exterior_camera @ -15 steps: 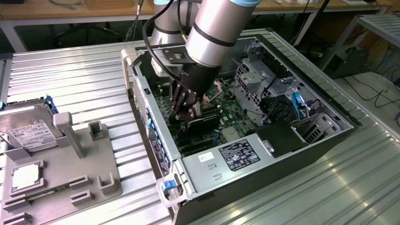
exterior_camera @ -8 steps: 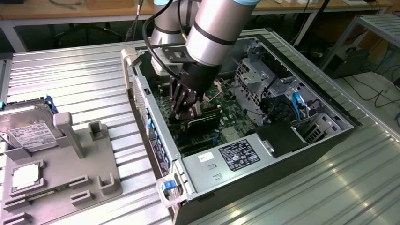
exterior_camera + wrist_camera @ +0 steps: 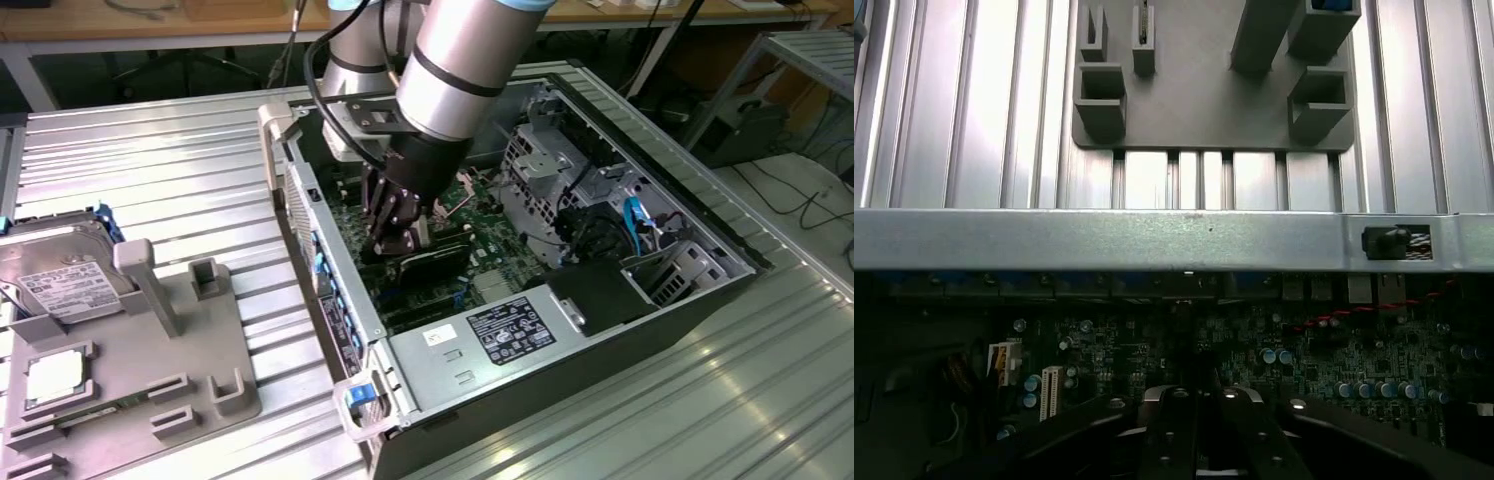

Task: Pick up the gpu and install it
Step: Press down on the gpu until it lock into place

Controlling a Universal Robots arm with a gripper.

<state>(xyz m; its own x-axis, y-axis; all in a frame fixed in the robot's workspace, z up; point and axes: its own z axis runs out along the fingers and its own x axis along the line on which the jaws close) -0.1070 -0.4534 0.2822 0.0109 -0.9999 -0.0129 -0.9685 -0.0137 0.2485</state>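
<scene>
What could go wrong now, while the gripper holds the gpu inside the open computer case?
1. The gripper is shut on the gpu low over the motherboard; a card that is slightly off its slot might be pressed onto nearby components.
2. The arm reaches down close to the case wall, so it could possibly brush it.

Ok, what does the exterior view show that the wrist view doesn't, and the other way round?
Exterior view alone: the whole open computer case on the ribbed table, its power supply with a white label, the drive cage, the arm reaching down inside, the hand closed on the gpu just above the motherboard, and a hard drive on the grey fixture.

Wrist view alone: the motherboard close up, with capacitors and a white connector.

Both: the grey fixture, the case's metal edge and the ribbed table.
</scene>
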